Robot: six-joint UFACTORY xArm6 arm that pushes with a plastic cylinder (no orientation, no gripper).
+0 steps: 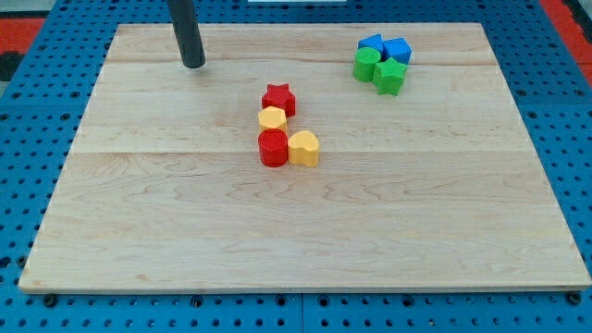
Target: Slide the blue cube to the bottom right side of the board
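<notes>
The blue cube (398, 49) sits near the view's top right of the wooden board (305, 240), touching another blue block (371, 43), a green cylinder (366, 65) and a green star (389, 76). My tip (193, 65) rests on the board at the view's top left, far to the left of the blue cube and apart from every block.
In the middle of the board stand a red star (278, 98), a yellow block (272, 118), a red cylinder (273, 148) and a yellow heart (303, 148), bunched together. A blue pegboard (37, 148) surrounds the board.
</notes>
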